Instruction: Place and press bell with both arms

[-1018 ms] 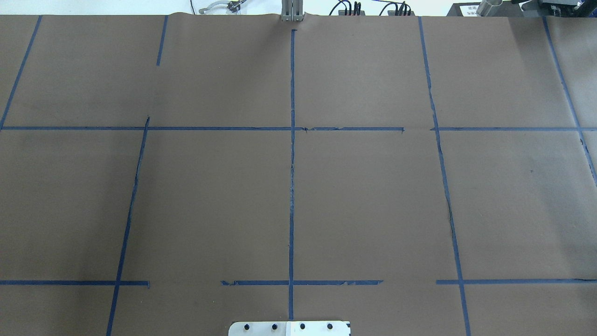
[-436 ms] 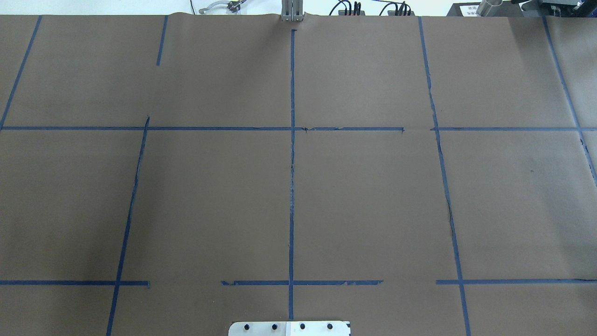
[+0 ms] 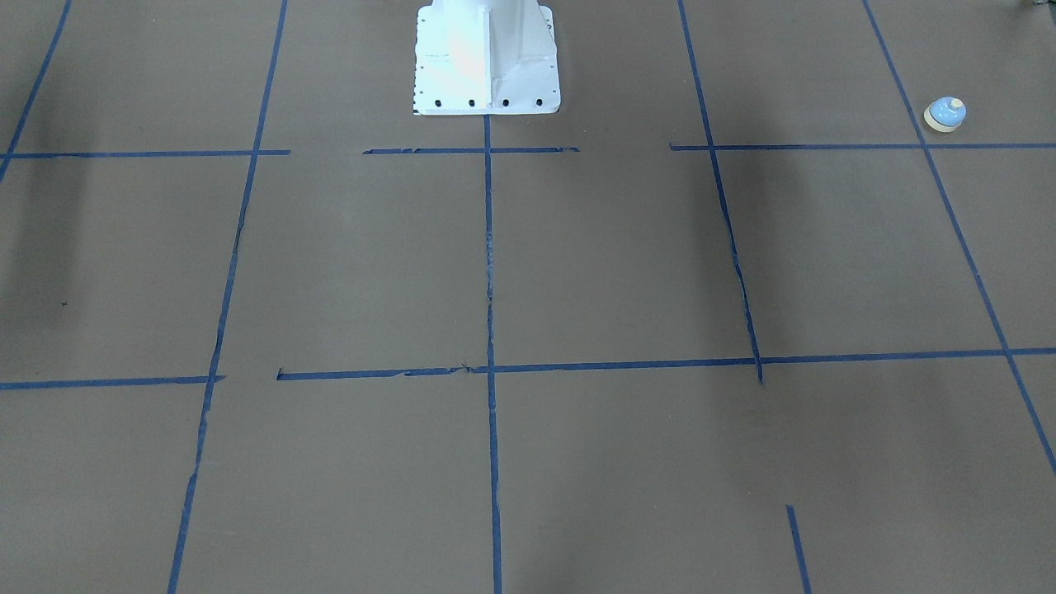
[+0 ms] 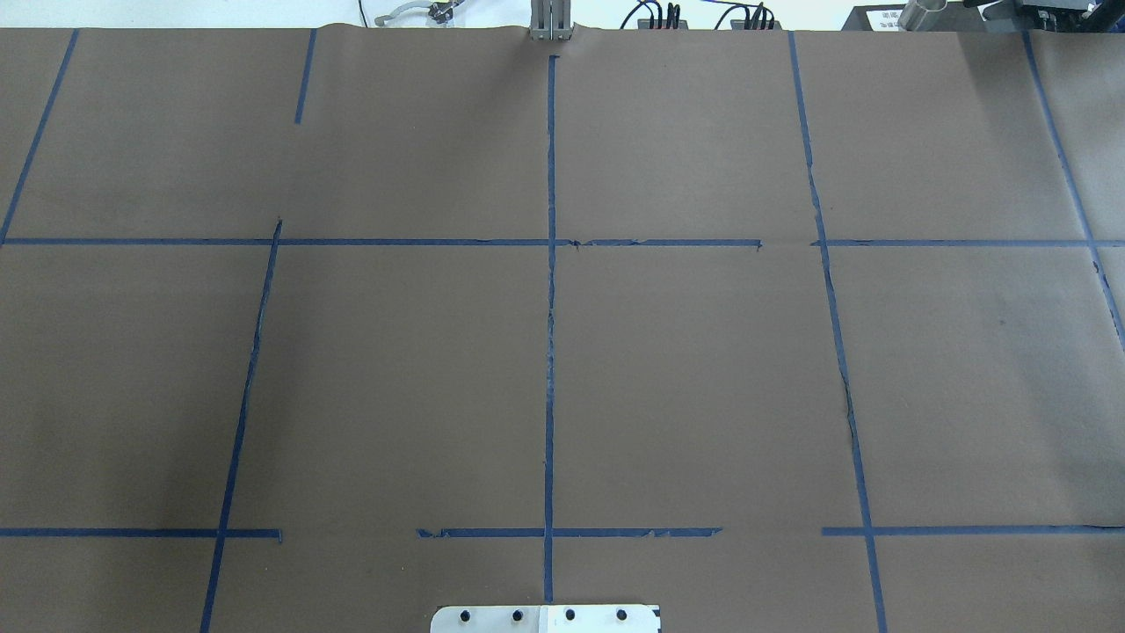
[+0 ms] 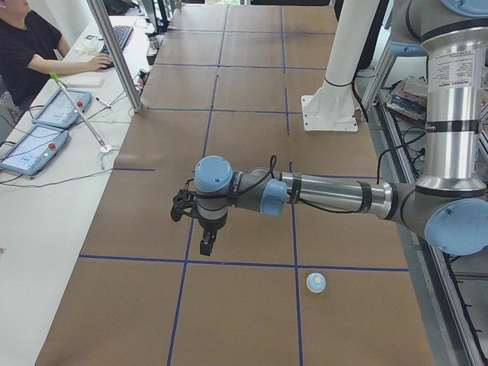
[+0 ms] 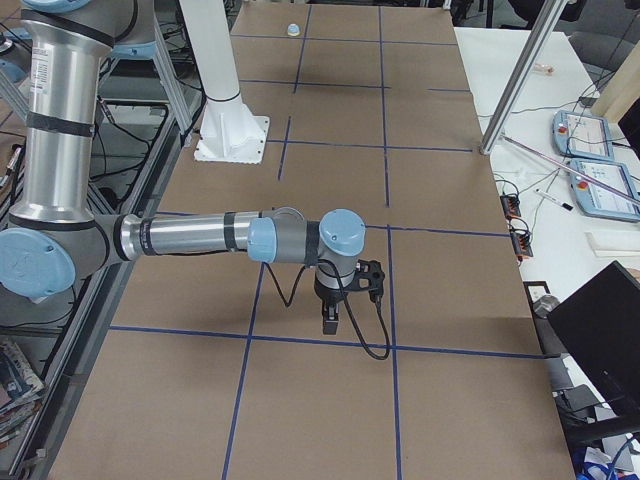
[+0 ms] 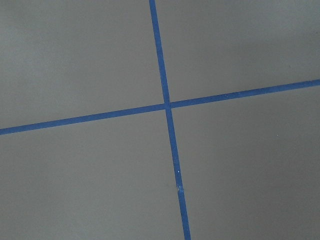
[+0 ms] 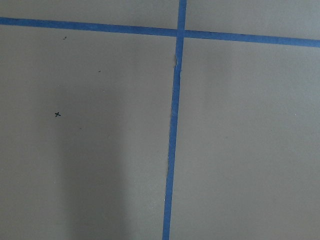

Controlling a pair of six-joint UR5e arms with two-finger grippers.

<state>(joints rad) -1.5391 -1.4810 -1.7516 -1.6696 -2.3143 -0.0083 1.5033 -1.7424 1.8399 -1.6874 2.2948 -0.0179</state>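
The bell (image 3: 945, 114), a smooth blue dome with cream rim, sits on matte brown paper (image 3: 610, 264). Whether the left gripper (image 5: 207, 244) or right gripper (image 6: 331, 322) is spread, I cannot tell.

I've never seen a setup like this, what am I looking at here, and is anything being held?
It is a two-armed robot at a table covered in brown paper with blue tape lines; a white pedestal stands on it. Two pictures look down from opposite sides, two from the table's ends, and two from wrist cameras, showing only paper and tape. The left gripper and right gripper hang above the paper; open or shut, I cannot tell. Neither holds the small blue bell, which sits alone near the robot's left end. A person sits at a side desk.
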